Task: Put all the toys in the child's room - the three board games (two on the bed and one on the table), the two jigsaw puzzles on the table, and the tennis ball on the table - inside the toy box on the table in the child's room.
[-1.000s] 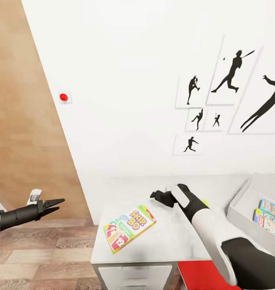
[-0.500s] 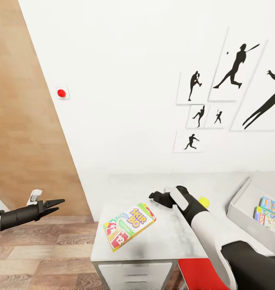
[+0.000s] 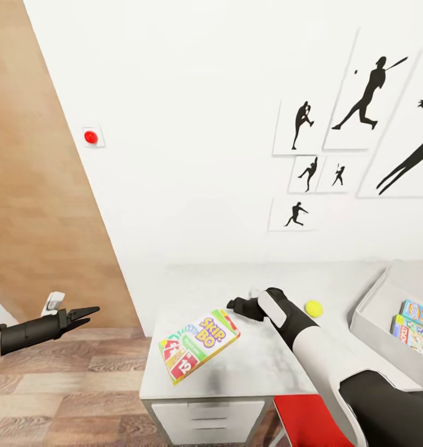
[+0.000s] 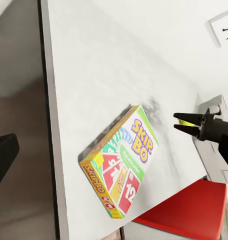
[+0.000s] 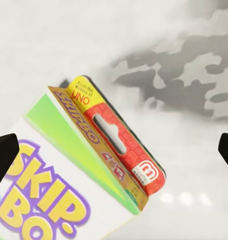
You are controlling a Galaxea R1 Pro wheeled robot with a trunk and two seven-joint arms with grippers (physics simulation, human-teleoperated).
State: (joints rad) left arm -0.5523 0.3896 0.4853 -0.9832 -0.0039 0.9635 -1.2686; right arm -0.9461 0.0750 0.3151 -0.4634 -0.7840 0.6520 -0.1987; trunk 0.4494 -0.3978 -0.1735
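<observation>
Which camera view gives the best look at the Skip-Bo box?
The left wrist view: the whole Skip-Bo box lies flat near the table edge. The head view shows it whole but smaller. The right wrist view shows one end, close up.

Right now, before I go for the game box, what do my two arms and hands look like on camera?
The left hand is black with two thin pointed fingers on a black forearm bearing a small white fitting. The right hand is black and blocky, on a glossy white forearm shell with dark joints; its fingertips look slim and pointed.
</observation>
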